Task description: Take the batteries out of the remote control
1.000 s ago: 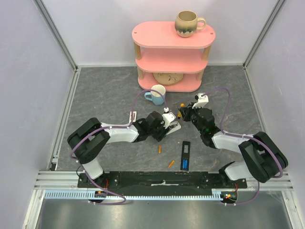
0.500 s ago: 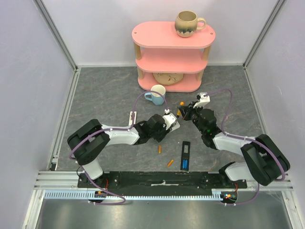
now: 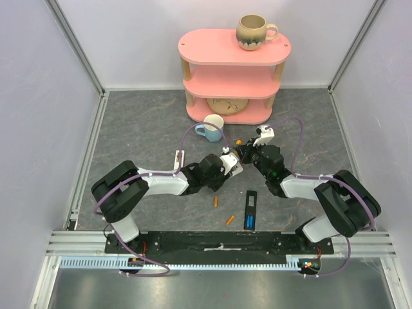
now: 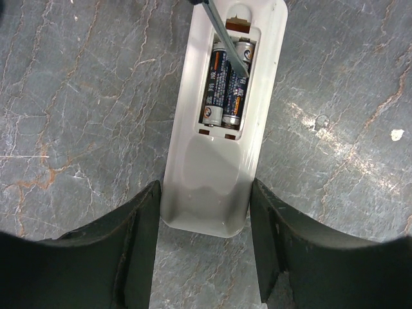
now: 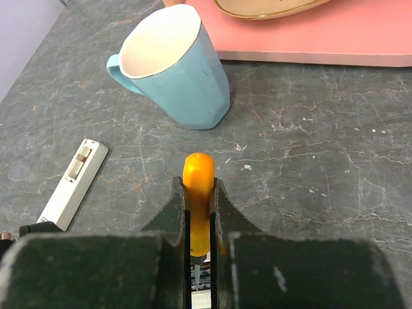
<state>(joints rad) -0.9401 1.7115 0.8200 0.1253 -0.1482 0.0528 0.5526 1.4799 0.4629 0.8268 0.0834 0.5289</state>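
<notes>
The white remote (image 4: pixel 212 154) lies back-up on the table with its compartment open. Two dark batteries (image 4: pixel 225 87) sit side by side inside it. My left gripper (image 4: pixel 205 251) is shut on the remote's near end, one finger on each side; it also shows in the top view (image 3: pixel 225 168). My right gripper (image 5: pixel 198 193) is shut on the orange handle of a screwdriver (image 5: pixel 198 170). The screwdriver's blade (image 4: pixel 226 35) reaches into the compartment between the two cells. In the top view my right gripper (image 3: pixel 244 153) sits just right of the left one. Two orange batteries (image 3: pixel 216 201) (image 3: pixel 230 221) lie loose nearer the arms.
A black remote (image 3: pixel 250 207) lies right of the loose cells. A blue mug (image 5: pixel 180 71) stands just beyond the grippers, in front of the pink shelf (image 3: pixel 232 84), which carries a beige mug (image 3: pixel 253 31). A white slotted piece (image 5: pixel 71 183) lies left of the right gripper.
My right gripper has moved left with the screwdriver, closer to the left gripper and over the remote. The left gripper has stayed almost in place with the remote.
</notes>
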